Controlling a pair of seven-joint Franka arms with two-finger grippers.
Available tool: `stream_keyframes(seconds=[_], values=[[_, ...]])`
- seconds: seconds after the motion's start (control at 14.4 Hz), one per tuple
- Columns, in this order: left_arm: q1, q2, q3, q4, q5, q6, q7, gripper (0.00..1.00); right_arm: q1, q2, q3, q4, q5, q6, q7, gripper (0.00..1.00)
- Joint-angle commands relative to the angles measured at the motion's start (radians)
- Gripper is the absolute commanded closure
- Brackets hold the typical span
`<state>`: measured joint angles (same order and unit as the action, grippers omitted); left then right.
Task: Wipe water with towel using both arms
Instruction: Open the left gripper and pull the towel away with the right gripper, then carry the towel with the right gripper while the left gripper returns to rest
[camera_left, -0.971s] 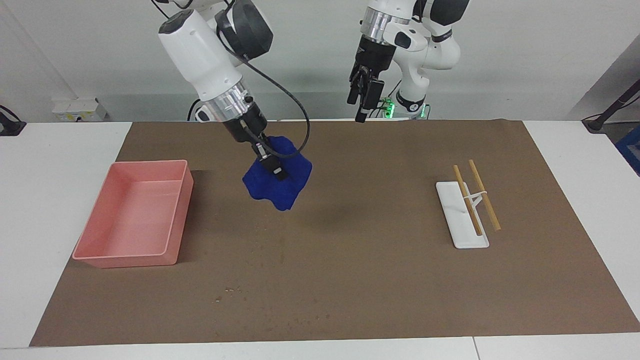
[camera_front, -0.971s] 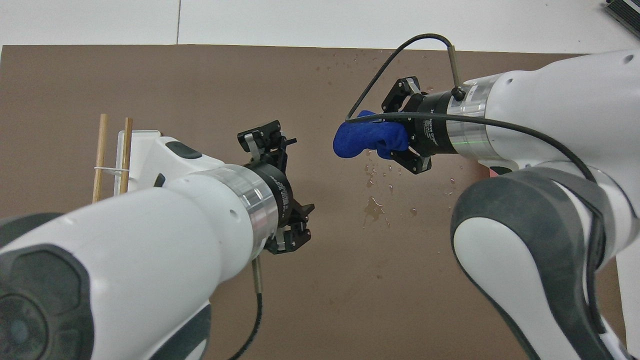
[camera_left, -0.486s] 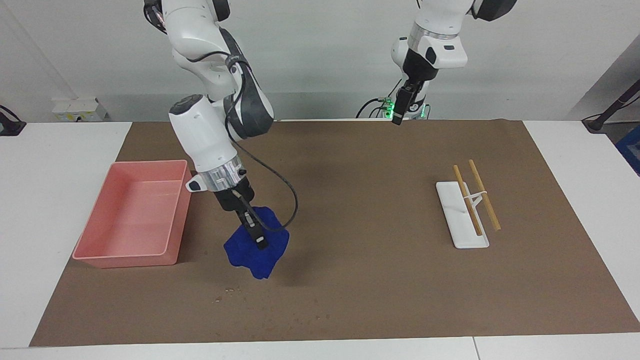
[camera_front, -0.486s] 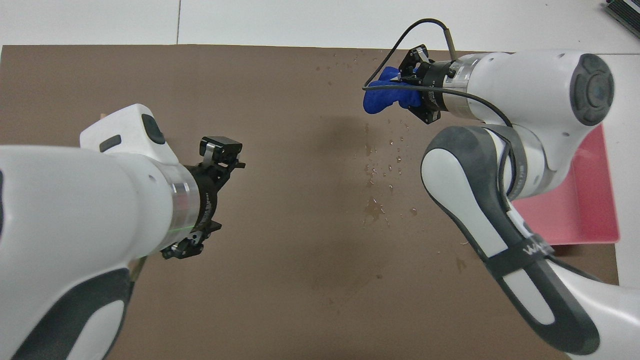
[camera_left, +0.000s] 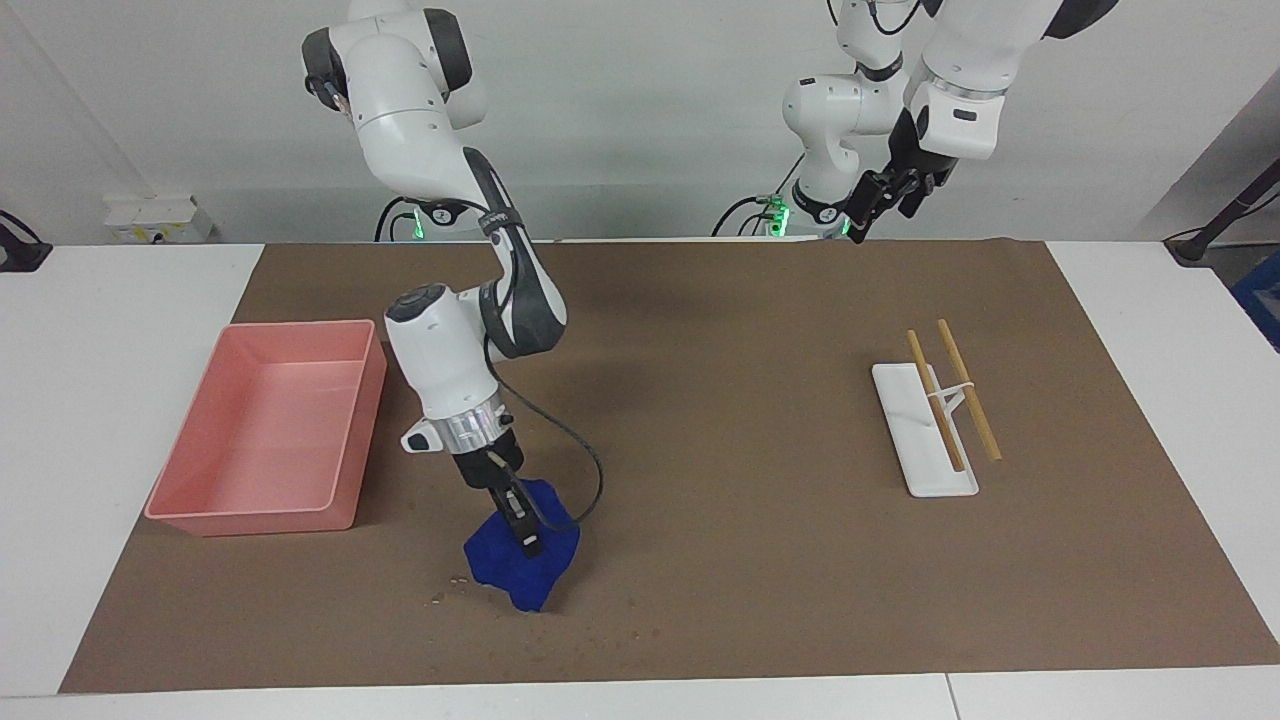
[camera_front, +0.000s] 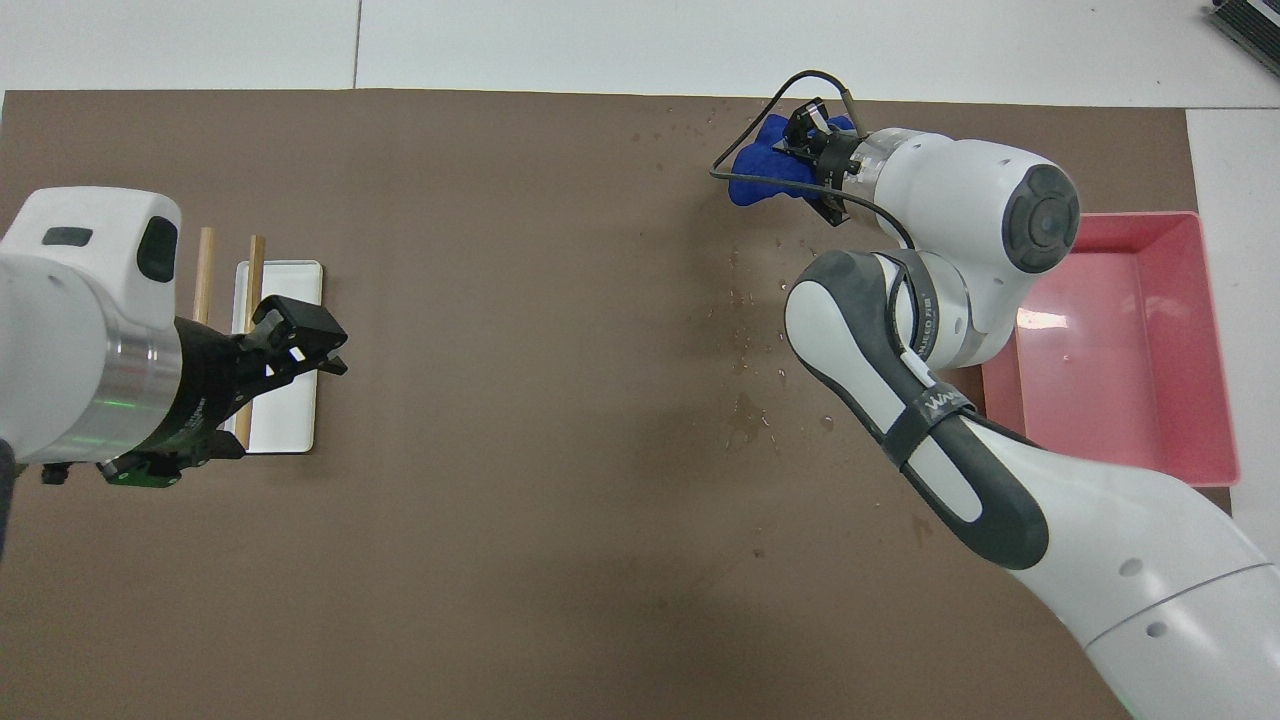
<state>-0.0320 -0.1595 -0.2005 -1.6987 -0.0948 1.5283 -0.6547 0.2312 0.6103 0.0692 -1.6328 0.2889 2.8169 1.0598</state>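
The blue towel (camera_left: 520, 563) (camera_front: 757, 168) hangs crumpled from my right gripper (camera_left: 529, 543) (camera_front: 800, 150), which is shut on it. Its lower edge rests on the brown mat (camera_left: 740, 560) close to the mat's edge farthest from the robots. Water (camera_front: 745, 345) lies as small droplets on the mat, nearer to the robots than the towel, and a few specks (camera_left: 455, 583) sit beside the towel. My left gripper (camera_left: 880, 205) (camera_front: 335, 352) hangs open and empty, high over the left arm's end of the table, above the white rest.
A pink tray (camera_left: 345, 500) (camera_front: 1210, 300) stands at the right arm's end of the mat, beside the right arm's forearm. A white rest (camera_left: 925, 470) (camera_front: 295, 420) carrying two wooden chopsticks (camera_left: 965, 395) lies toward the left arm's end.
My right arm has carried the towel away from the robots and lowered it onto the mat. The left arm has pulled back and swung toward its own end of the table.
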Motion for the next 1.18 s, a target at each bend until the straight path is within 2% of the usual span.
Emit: stream_keyframes(seconds=[0.0, 0.14, 0.42, 0.56, 0.76, 1.11], values=[[0.056, -0.035, -0.004, -0.035, 0.012, -0.022, 0.175, 0.00, 0.007, -0.023, 0.006, -0.086, -0.017, 0.027, 0.009, 1.00], [0.083, -0.043, -0.004, -0.044, 0.066, -0.028, 0.269, 0.00, 0.011, -0.041, 0.007, -0.140, -0.010, 0.026, 0.061, 1.00], [0.101, -0.049, -0.004, -0.047, 0.069, -0.050, 0.273, 0.00, 0.025, -0.089, 0.009, -0.252, -0.008, 0.013, 0.092, 1.00], [0.089, -0.049, -0.004, -0.044, 0.069, -0.051, 0.271, 0.00, 0.033, -0.122, 0.007, -0.282, -0.008, -0.061, 0.100, 1.00], [0.101, -0.055, -0.004, -0.042, 0.069, -0.094, 0.273, 0.00, 0.036, -0.159, 0.007, -0.303, -0.008, -0.239, 0.103, 1.00], [0.100, -0.054, 0.010, -0.041, 0.070, -0.083, 0.308, 0.00, 0.036, -0.243, 0.007, -0.438, -0.008, -0.362, 0.101, 1.00]])
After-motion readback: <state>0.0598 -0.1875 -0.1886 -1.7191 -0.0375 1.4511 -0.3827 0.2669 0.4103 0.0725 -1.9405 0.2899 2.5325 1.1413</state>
